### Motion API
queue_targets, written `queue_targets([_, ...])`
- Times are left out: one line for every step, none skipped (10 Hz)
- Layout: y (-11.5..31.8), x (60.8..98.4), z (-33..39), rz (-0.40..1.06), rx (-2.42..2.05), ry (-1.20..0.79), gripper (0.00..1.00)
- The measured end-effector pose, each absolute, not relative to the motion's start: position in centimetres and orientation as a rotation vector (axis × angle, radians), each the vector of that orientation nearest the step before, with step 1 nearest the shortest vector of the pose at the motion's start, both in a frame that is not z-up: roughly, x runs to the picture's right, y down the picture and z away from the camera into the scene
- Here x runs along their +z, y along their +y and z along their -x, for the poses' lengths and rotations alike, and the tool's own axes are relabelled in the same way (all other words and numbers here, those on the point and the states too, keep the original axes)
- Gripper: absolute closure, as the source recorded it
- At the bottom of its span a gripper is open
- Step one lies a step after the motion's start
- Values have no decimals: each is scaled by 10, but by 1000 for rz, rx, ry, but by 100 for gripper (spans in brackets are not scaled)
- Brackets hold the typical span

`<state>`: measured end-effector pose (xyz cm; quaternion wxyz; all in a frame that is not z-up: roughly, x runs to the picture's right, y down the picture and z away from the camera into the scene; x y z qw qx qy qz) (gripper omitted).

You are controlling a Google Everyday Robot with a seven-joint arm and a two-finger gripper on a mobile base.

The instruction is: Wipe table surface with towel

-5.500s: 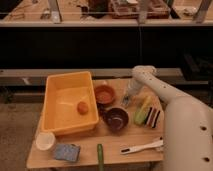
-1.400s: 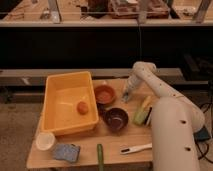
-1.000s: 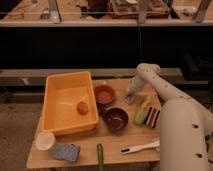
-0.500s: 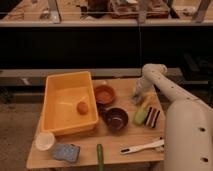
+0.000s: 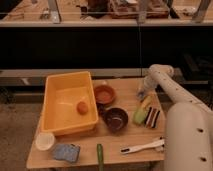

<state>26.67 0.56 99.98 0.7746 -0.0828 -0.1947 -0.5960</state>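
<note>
Blue-grey towel (image 5: pixel 65 152) front-left, jaws well apart — table's (image 5: pixel 113 143) right side

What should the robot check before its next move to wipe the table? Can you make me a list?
1. Where the tool is: over the right rear part of the table, just behind the green-yellow thing. Ok.
2. Towel in the tool: cannot tell.
3. Towel close by: the blue pad, maybe the towel, lies at the front left corner, far from the tool. Not ok.
4. Room to wipe: the orange bowl and dark bowl crowd the middle. Not ok.
5. Tool apart from the orange bowl: ok.
</note>
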Motion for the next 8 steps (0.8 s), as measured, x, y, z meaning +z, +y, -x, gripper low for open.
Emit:
queue_targets([2,1006,-268,145,-1301,-420,96])
queue_targets([-1,1009,-268,119,-1309,-421,96])
queue_targets([-4,1012,-267,97,-1325,-423,96])
queue_targets([-10,1016,-253,69,-1352,-434,96])
queue_targets([-13,1019,-239,53,-1378,-445,96])
queue_targets([-14,1022,-222,39,-1405,-459,96])
queue_targets([-15,1025,-208,27,-1427,-472,96])
queue_targets([-15,1028,-192,17,-1450,-491,96])
